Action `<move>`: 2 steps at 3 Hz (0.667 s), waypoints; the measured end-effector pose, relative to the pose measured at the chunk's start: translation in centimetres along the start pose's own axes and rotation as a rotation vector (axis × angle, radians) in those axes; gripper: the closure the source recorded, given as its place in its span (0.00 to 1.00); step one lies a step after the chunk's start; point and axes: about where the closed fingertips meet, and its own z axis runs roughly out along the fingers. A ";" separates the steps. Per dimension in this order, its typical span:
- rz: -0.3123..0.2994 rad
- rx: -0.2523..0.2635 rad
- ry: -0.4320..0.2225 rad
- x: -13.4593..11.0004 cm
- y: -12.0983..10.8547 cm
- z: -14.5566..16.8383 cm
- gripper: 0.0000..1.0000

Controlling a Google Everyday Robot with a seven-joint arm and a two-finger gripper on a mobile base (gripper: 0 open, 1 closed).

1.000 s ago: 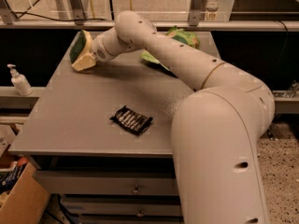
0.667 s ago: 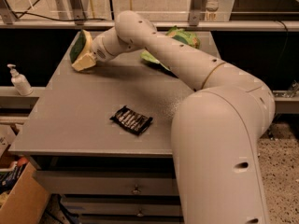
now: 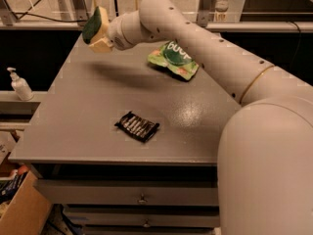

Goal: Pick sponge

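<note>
Presently, items as seen:

1. Gripper: at the upper left of the view, above the far left corner of the table, at the end of the white arm that reaches in from the right. Its cream-yellow fingers are clamped on the sponge.

2. Sponge: in the gripper's grasp, held in the air, clear of the table top. It stands on edge and tilted, its dark green scouring face turned to the left and up, a pale-yellow strip showing along the side nearer the arm. It sits at the very tip of the gripper, on the side away from the arm.

3. Table: grey flat top over a body with drawers. A soft shadow lies on the top, below and to the right of the held sponge.

4. Green snack pouch: flat on the table, far side, right of the gripper and partly under the arm.

5. Black packet: flat on the table near the front edge, well apart from the sponge and pouch.

6. White pump bottle: upright on a ledge left of the table.

7. Cardboard box: on the floor, lower left.
</note>
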 end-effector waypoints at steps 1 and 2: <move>-0.076 0.008 -0.017 -1.3 -0.2 -0.9 1.00; -0.114 0.047 0.016 -0.7 -1.6 -4.3 1.00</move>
